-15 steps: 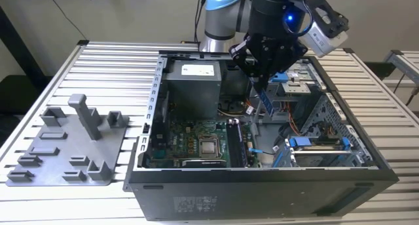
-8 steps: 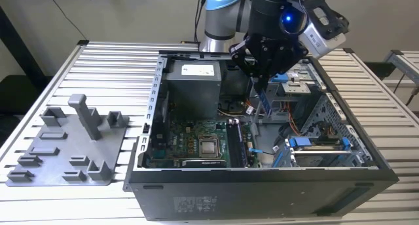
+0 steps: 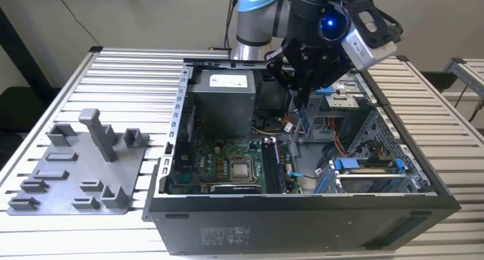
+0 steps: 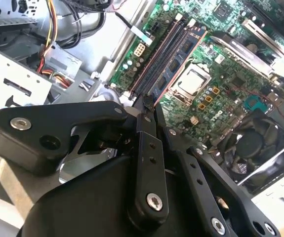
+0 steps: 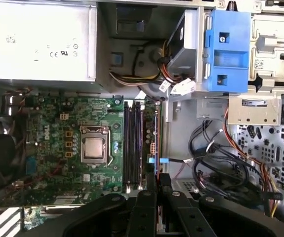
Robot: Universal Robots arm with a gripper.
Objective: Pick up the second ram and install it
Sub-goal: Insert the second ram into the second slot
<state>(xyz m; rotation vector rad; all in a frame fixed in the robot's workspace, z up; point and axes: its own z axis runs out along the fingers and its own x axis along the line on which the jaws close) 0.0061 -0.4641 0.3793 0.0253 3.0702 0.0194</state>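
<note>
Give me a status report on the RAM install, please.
Gripper shut on second ram. Ram beside memory slots, not seated. Cables off to one side.

Case (image 3: 302, 226) open above, cables (image 5: 208, 168) beside memory slots (image 5: 134, 143)

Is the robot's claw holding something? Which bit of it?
Yes. The gripper seems shut on the second ram, pinching its upper end, and the stick hangs down into the computer case.
</note>
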